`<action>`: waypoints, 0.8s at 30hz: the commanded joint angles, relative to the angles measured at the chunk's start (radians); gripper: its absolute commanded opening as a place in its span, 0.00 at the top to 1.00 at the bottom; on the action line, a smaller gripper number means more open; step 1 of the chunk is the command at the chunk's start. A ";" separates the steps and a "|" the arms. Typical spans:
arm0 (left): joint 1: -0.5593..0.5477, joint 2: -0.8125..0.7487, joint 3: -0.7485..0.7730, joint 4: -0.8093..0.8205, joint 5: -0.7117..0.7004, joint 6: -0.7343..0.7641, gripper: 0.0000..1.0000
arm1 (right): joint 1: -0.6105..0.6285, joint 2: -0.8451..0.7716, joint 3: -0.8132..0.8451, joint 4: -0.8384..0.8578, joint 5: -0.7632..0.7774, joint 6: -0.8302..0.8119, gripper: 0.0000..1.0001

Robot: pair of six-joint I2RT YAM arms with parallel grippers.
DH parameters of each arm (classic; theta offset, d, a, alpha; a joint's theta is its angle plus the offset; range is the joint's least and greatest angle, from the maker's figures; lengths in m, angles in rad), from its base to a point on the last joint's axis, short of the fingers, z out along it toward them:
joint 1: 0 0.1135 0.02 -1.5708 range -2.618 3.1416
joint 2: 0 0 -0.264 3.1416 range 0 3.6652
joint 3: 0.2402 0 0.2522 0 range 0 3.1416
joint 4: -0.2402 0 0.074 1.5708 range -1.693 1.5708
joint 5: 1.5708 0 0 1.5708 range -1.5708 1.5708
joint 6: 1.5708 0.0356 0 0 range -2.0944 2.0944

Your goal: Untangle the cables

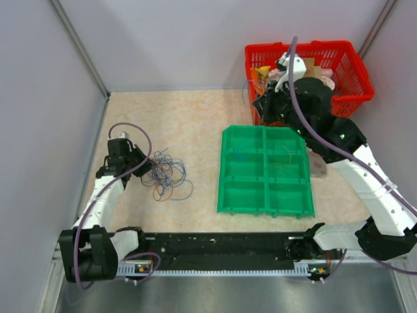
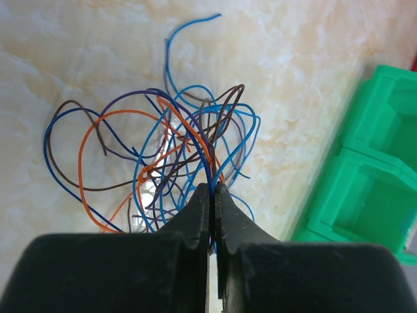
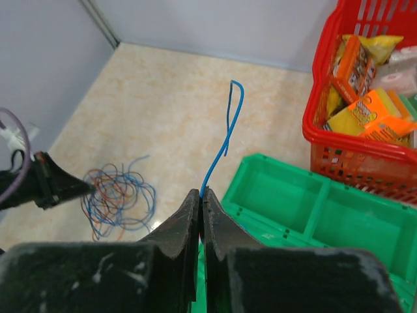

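A tangle of thin blue, orange and dark cables (image 1: 168, 175) lies on the beige table at the left; it fills the left wrist view (image 2: 163, 156) and shows small in the right wrist view (image 3: 118, 197). My left gripper (image 1: 144, 164) sits at the tangle's left edge, shut (image 2: 212, 189) on several strands. My right gripper (image 1: 259, 107) is raised over the far edge of the green tray (image 1: 225, 171), shut (image 3: 201, 194) on a single blue cable (image 3: 221, 140) that sticks up from the jaws.
The green tray (image 3: 306, 195) has six compartments, with thin wires lying in some. A red basket (image 1: 357, 65) of snack packets stands at the back right. Grey walls close the left, back and right sides.
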 commanded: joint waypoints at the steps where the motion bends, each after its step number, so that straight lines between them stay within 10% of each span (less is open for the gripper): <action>1: 0.004 -0.060 0.015 0.025 0.109 0.019 1.00 | 0.000 -0.030 -0.079 0.082 -0.010 -0.017 1.00; 24: 0.003 -0.177 0.086 -0.069 0.118 0.057 1.00 | 0.000 0.102 -0.687 0.205 -0.209 -0.129 1.00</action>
